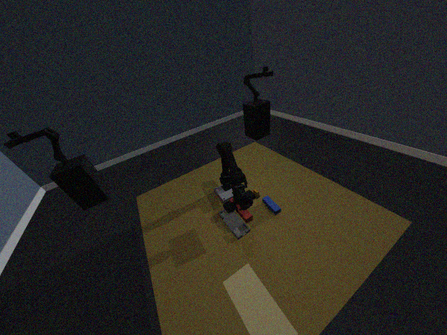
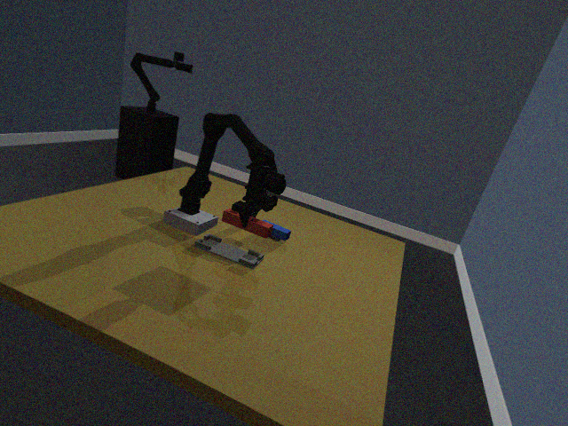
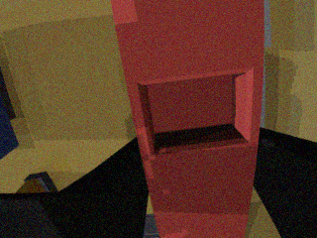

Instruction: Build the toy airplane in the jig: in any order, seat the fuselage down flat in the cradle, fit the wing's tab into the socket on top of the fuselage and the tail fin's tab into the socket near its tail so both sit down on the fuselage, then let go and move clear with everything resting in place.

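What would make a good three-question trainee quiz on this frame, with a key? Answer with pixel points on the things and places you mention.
1. Which part is between the gripper's (image 2: 247,223) (image 3: 200,169) fingers?
2. True or false: the red fuselage (image 1: 245,213) (image 2: 260,226) (image 3: 203,183) is seated in the gray cradle (image 1: 233,223) (image 2: 229,251).
3. Fill in: the loose block-shaped part (image 1: 271,204) (image 2: 280,231) (image 3: 6,129) beside the fuselage is colored ____.

Key: 1. The red fuselage; 2. False; 3. Blue
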You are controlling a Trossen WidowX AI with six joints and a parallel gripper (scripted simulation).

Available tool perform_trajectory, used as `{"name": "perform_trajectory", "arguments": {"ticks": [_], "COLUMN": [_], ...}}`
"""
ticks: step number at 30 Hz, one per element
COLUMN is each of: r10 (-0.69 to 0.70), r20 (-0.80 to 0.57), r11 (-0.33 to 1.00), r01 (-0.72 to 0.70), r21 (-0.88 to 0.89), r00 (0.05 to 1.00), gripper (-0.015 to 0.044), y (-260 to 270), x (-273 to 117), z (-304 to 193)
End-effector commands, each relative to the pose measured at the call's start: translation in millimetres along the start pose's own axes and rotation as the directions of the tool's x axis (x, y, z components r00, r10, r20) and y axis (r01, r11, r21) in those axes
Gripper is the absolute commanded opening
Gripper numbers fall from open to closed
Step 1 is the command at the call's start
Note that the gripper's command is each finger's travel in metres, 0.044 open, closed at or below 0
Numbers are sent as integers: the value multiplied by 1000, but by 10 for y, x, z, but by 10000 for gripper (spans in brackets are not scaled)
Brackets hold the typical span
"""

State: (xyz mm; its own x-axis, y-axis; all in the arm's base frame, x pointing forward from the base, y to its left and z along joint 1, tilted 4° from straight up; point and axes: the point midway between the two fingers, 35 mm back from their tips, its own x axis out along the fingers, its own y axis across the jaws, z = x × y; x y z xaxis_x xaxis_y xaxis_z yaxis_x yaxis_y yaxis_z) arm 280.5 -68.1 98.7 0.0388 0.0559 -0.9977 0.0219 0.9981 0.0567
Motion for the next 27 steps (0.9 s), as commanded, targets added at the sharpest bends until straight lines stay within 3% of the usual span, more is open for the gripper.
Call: {"name": "perform_trajectory", "arguments": {"ticks": [1, 18, 25, 27], "r10": [5, 2, 2, 2], "r20": [-14, -7, -7, -7], "r11": [1000, 994, 994, 994], "r01": [-6, -3, -3, -3], "r21": [-23, -107, -107, -107], "r00": [1000, 1000, 1000, 1000], "gripper": [0, 0, 184, 196], "y": [-127, -559, -559, -559], "x": [100, 302, 302, 302], "z": [-29, -107, -107, -107]}}
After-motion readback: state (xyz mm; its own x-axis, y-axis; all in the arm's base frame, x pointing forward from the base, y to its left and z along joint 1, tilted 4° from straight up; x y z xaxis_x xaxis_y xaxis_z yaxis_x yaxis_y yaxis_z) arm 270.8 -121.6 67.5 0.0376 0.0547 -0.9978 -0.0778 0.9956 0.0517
